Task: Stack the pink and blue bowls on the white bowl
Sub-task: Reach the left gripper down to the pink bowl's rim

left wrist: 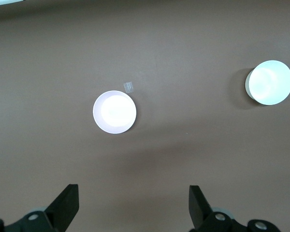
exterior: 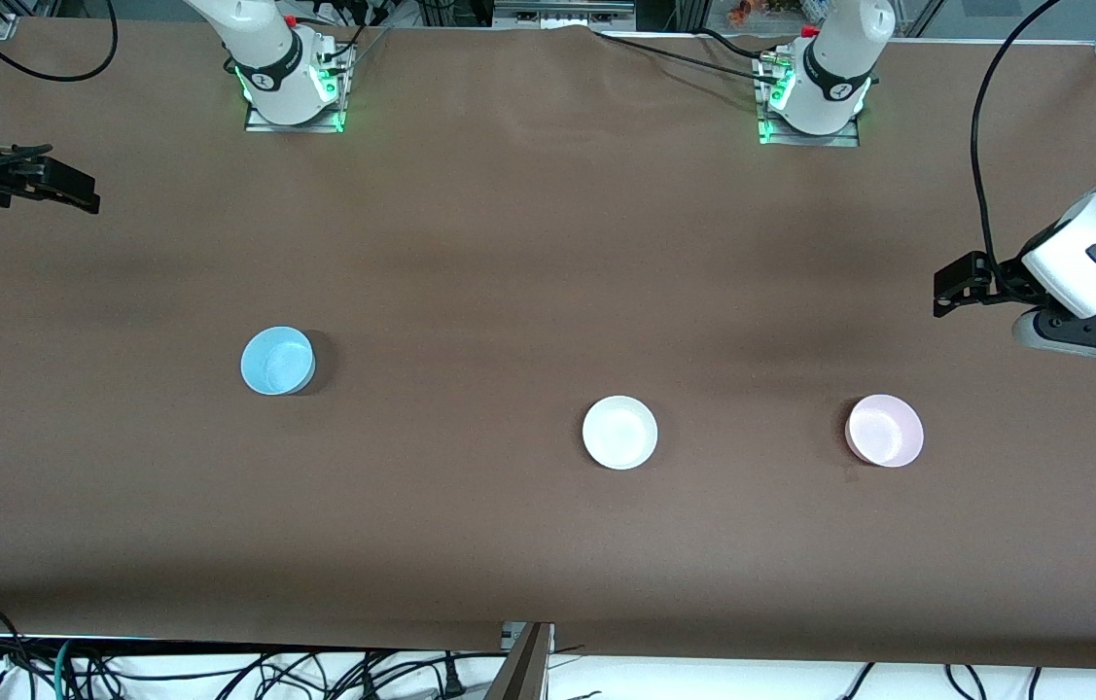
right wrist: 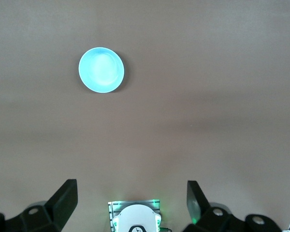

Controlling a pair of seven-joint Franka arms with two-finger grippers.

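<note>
The sky-blue bowl [exterior: 277, 361] sits toward the right arm's end of the table and shows in the right wrist view [right wrist: 101, 69]. The white bowl [exterior: 619, 433] sits near the middle, nearer the front camera, and shows in the left wrist view [left wrist: 269, 82]. The pale pink bowl [exterior: 885, 430] sits beside it toward the left arm's end [left wrist: 114, 112]. All three stand apart, upright and empty. My left gripper [exterior: 946, 289] [left wrist: 134, 193] is open and empty, up over the table at the left arm's end. My right gripper [exterior: 86, 192] [right wrist: 131, 191] is open and empty, up over the right arm's end.
The brown table [exterior: 509, 253] carries only the three bowls. A small pale mark [left wrist: 129, 86] lies on the table next to the pink bowl. The right arm's base [right wrist: 135, 220] shows between my right gripper's fingers. Cables hang past the table's front edge [exterior: 528, 637].
</note>
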